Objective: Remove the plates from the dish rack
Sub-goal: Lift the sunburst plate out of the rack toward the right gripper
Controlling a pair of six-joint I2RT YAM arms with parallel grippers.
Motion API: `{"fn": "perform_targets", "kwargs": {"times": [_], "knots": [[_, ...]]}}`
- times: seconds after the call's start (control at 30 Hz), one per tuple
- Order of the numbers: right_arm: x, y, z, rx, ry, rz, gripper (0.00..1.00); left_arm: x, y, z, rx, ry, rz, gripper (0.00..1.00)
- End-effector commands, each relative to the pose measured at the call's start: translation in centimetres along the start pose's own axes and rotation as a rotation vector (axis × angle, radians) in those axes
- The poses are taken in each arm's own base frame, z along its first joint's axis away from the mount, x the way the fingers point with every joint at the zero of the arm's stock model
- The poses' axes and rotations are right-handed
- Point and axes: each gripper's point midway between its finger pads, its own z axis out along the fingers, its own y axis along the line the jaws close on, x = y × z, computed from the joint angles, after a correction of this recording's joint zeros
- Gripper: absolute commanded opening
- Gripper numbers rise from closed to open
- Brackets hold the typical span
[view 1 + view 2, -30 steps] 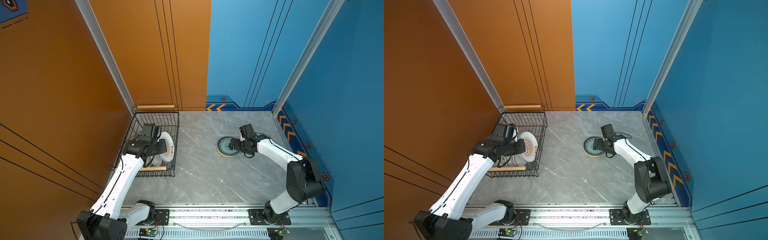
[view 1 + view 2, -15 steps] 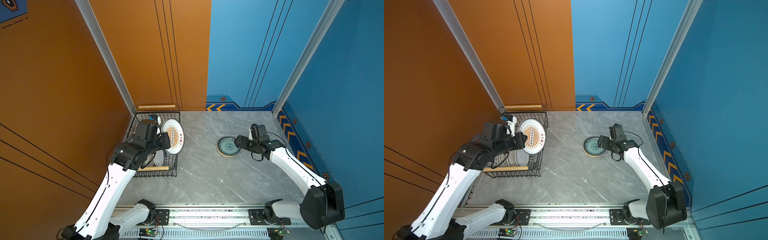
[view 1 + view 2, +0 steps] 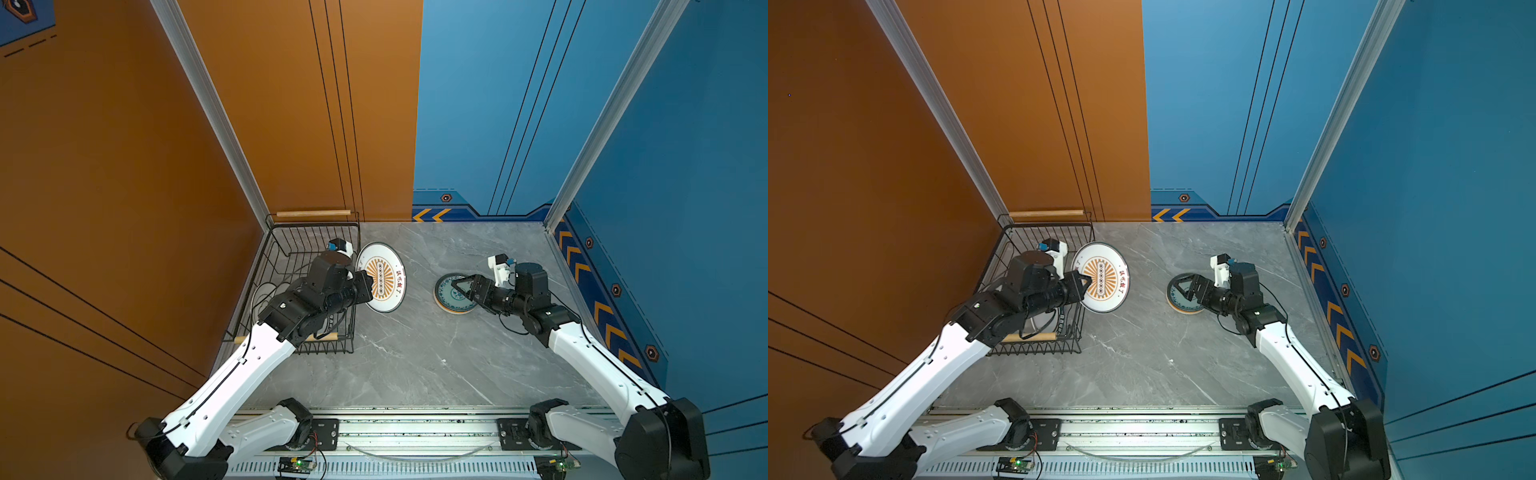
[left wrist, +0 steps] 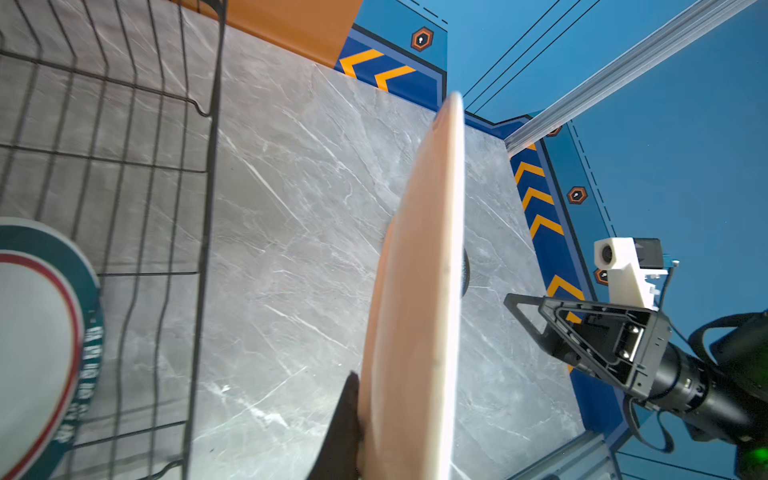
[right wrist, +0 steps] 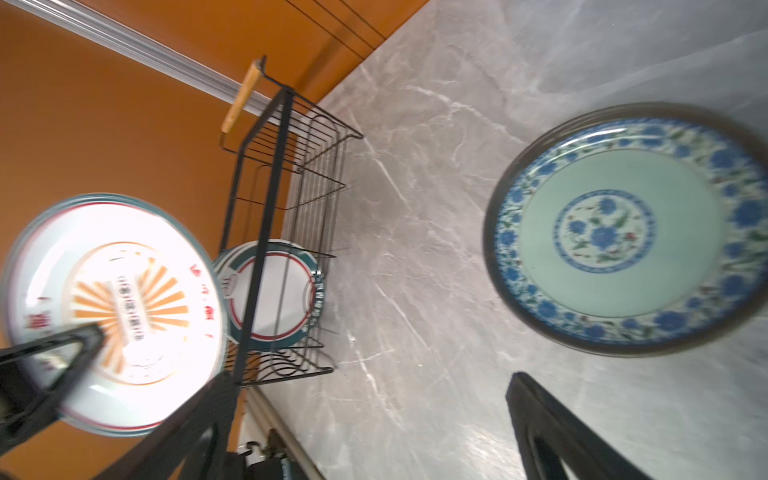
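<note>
Left tool (image 3: 366,284) clenched on tilted white plate (image 3: 384,266) beside dish rack (image 3: 316,225); right tool (image 3: 459,291) released over teal plate (image 3: 449,303).

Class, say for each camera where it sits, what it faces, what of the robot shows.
Top views: overhead, looking down on the table; both arms show.
Left wrist: on its arm, facing the held sunburst plate edge-on; a finger shows.
Right wrist: on its arm, facing the floral plate; fingers show.
Shared: both wrist views see the dish rack.
</note>
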Motion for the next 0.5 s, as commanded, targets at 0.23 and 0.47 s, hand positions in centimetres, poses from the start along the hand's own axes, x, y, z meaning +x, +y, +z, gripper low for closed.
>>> {"fn": "perform_targets", "kwargs": {"times": [0.23,0.47], "knots": [[1.2,6.7,1.8,-0.353,0.039,0.014,0.94,0.4,-7.1,5.7,0.277,-0.079,-0.191,0.00],[1.8,6.2,3.1,-0.354,0.061,0.041,0.90,1.4,-7.4,6.6,0.318,-0.054,-0.218,0.00]]}}
